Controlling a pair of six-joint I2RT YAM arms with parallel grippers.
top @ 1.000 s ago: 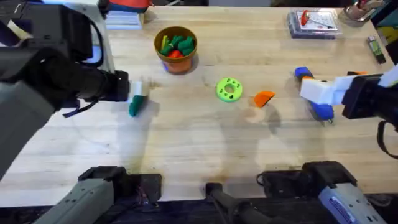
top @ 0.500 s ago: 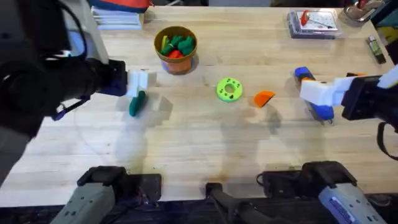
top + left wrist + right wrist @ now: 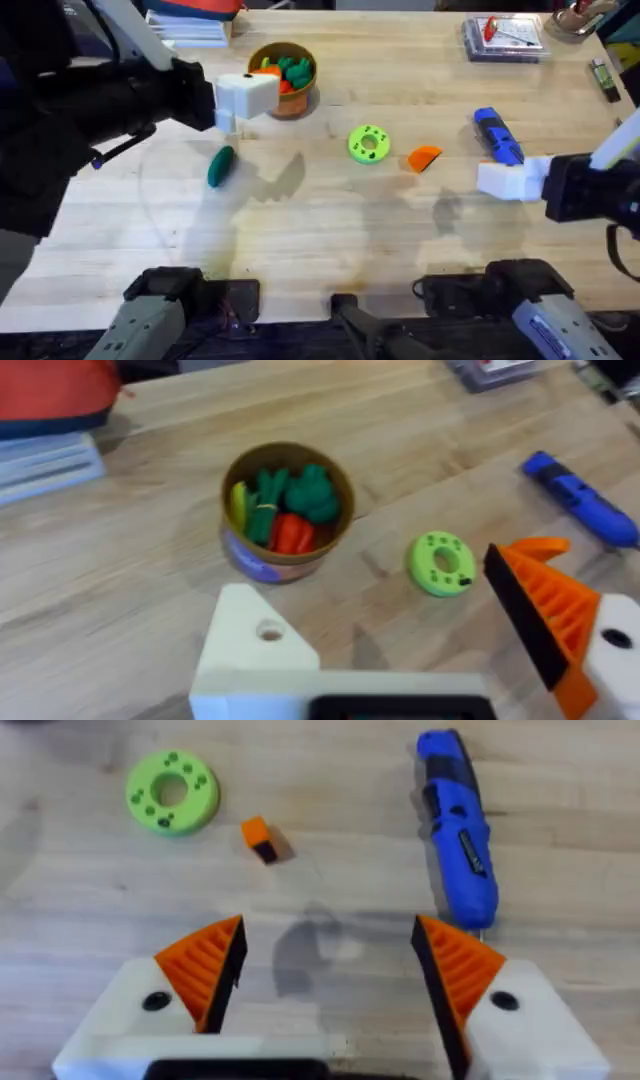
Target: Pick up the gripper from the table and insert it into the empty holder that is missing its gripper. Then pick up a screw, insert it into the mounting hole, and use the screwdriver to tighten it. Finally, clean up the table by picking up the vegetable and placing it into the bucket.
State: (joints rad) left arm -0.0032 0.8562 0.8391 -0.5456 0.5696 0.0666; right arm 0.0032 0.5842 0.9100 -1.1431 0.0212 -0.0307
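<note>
Fingers [image 3: 330, 970] parted, bucket [image 3: 283, 79] holding toy vegetables

Bare surface [image 3: 320, 240] is lying open across the near half. Farther back, the vegetable [image 3: 220, 166], green disc [image 3: 369, 143], gripper [image 3: 425, 157] and screwdriver [image 3: 498, 136] are standing apart with passable gaps between; the bucket [image 3: 284, 80] is blocking behind.

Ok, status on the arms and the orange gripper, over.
Both grippers open, empty: left by bucket, right near screwdriver. Orange gripper on table, untouched. Nothing blocking it.
</note>
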